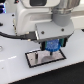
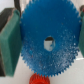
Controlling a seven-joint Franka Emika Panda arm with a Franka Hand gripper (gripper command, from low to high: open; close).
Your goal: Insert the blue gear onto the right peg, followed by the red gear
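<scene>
The claw (image 1: 52,46) is gripping the blue gear (image 2: 47,42) — in the wrist view the gear is filling most of the picture, face on, its toothed rim showing all the way round and a pale hole sitting at its centre. The claw's green pads (image 2: 10,42) are pressing against the gear's edge on two opposite sides, so the jaws are standing closed on it at the gear's full width. Just past the blue gear's rim, a sliver of the red gear (image 2: 39,79) is peeking out, partly hidden behind it.

From the exterior view, the white arm (image 1: 37,17) is leaning down over the desk (image 1: 12,65), and the blue gear (image 1: 52,46) is hanging between the fingers just above the base plate (image 1: 35,60) — a white rectangle with a black rim lying flat on the desk. The gear is hovering over the plate's end toward the exterior view's right. The pegs are too small and blurred to make out, so I cannot tell whether the gear is touching one.
</scene>
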